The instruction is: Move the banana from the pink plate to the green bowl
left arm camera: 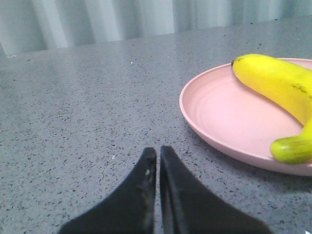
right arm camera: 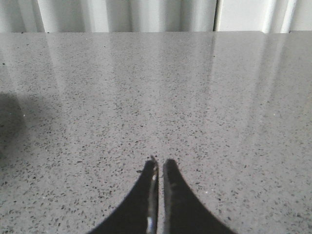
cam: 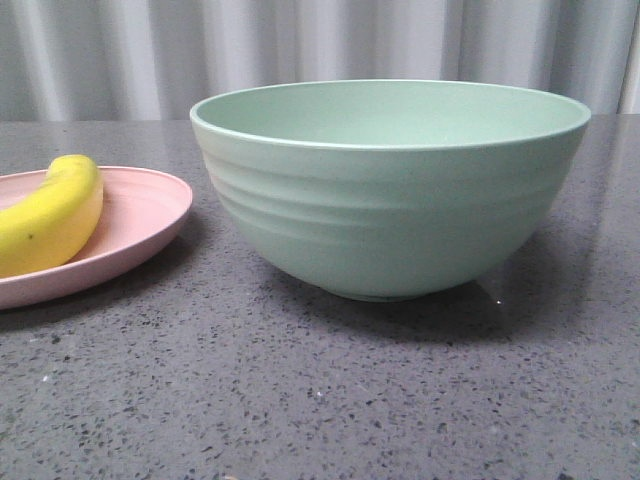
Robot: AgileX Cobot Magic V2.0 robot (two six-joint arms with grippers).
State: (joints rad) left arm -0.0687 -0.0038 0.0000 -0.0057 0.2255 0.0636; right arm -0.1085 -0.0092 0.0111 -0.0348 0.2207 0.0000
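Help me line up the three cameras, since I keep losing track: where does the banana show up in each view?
Front view: the banana lies on the pink plate at the left edge, left of the green bowl.
Left wrist view: it lies on the pink plate at the right side, beyond the shut left gripper.
Right wrist view: not in it.
Shared landmark: the speckled grey table, in all three.

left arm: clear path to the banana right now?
Probably yes. In the left wrist view the left gripper is near the pink plate, with only bare countertop between. The banana lies exposed on the plate. The jaws are shut and would need opening first.
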